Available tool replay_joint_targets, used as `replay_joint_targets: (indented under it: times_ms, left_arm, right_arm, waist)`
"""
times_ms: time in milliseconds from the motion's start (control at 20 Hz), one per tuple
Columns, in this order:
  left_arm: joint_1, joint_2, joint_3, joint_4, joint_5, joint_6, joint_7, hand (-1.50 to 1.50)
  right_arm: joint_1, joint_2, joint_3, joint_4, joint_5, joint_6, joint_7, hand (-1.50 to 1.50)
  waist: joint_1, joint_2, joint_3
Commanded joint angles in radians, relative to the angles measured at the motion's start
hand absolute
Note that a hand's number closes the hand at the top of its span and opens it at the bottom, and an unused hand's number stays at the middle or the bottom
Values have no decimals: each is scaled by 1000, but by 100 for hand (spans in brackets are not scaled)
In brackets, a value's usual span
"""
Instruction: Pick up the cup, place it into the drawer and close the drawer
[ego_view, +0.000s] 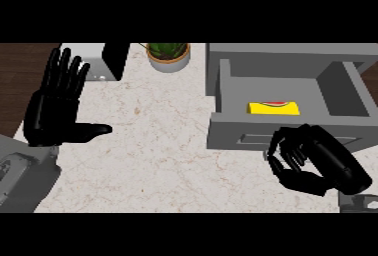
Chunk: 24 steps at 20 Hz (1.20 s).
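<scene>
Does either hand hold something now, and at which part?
Nothing is held. The right hand is curled empty before the drawer; the left hand rests open. The yellow cup lies inside.

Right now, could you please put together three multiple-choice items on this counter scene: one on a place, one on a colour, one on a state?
1. Where does the potted plant stand?
A. inside the drawer
B. at the counter's far edge, left of the drawer unit
C. beside the right robot hand

2. What colour is the flat item lying in the drawer?
A. yellow
B. blue
C. white

3. How is the left robot hand held?
A. curled round a cup
B. pressed flat against the drawer front
C. open, fingers straight

Key: 1 B, the plant sits at the top of the view, left of the grey unit; 2 A, it is yellow with a small red mark; 3 C, its fingers point up and hold nothing.
</scene>
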Motion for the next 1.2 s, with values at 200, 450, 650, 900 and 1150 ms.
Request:
replay_joint_targets:
  times_ms: [200,450,650,900,1150]
  left_arm:
    - [168,54,91,-50,-5,-136,-20,-150]
    - [210,50,154,-46,9,-191,-21,-150]
    - [225,12,182,-6,-30,-246,-45,-150]
    - [219,12,248,5,-30,-302,8,-150]
    - [241,-23,234,-24,-64,-287,-7,-150]
  right_arm:
    - [-145,102,87,392,230,-173,-114,-150]
    - [-234,90,60,614,295,-206,-167,-150]
    - [-342,168,43,804,328,-258,-188,-150]
    - [-482,164,-32,1023,328,-275,-279,-150]
    - [-643,145,-128,1257,278,-267,-370,-150]
  waist:
    - [-10,2,0]
    - [-8,3,0]
    - [-14,3,0]
    - [-16,3,0]
    - [0,7,1]
